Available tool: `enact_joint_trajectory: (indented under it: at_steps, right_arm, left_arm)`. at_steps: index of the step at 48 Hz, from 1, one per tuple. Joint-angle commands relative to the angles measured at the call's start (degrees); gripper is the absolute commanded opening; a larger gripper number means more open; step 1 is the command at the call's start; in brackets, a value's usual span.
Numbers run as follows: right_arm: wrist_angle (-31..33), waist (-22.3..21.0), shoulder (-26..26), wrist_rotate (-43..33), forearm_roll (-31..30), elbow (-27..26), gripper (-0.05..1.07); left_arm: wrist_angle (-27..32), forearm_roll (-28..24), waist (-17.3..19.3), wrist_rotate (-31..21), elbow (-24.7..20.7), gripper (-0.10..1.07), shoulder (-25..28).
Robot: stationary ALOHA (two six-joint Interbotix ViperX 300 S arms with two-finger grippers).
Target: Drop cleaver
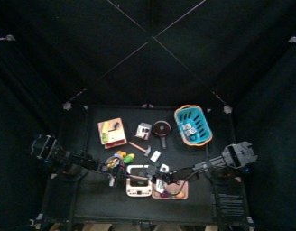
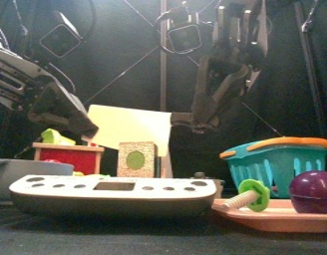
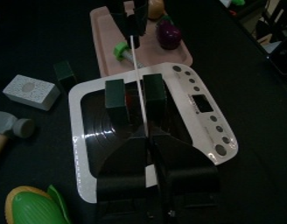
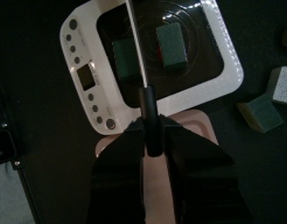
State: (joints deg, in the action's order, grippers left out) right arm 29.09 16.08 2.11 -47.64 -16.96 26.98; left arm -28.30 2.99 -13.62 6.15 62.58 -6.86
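The cleaver has a cream blade and a black handle, and hangs level above the white kitchen scale. My right gripper is shut on the handle end. My left gripper meets the blade's far end and looks shut on it. In the left wrist view the blade shows edge-on, running out from the closed jaws over the scale. In the right wrist view the handle and thin blade run out from the jaws over the scale.
A pink tray with a purple fruit lies to the right of the scale. A blue basket stands behind it. A red box stands behind the scale, and a small green-and-white box stands on it. Green blocks lie on the scale and the table.
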Motion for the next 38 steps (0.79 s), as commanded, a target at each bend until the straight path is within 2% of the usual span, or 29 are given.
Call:
enact_joint_trajectory:
  at_steps: [1,11,21,27,38]
  right_arm:
    - [0.9,0.0,-2.7,-0.2,0.1,-0.4,0.45]
    - [1.0,0.0,-5.4,-0.1,0.1,0.9,0.45]
    - [1.0,0.1,-10.5,-0.2,0.7,5.0,0.45]
    - [1.0,0.1,-14.6,-0.6,1.2,7.6,0.45]
    - [2.4,0.4,-22.1,-0.5,8.7,14.3,0.44]
  left_arm:
    - [0.1,-0.1,-0.2,0.0,-0.2,0.40,-0.5]
    - [0.2,1.0,0.3,-0.1,-1.0,0.51,-1.3]
    - [0.1,2.6,0.9,0.1,-0.9,0.76,-4.9]
    - [0.2,2.7,2.2,0.1,-0.4,0.86,-8.4]
    - [0.0,2.7,7.3,0.3,1.1,0.87,-14.2]
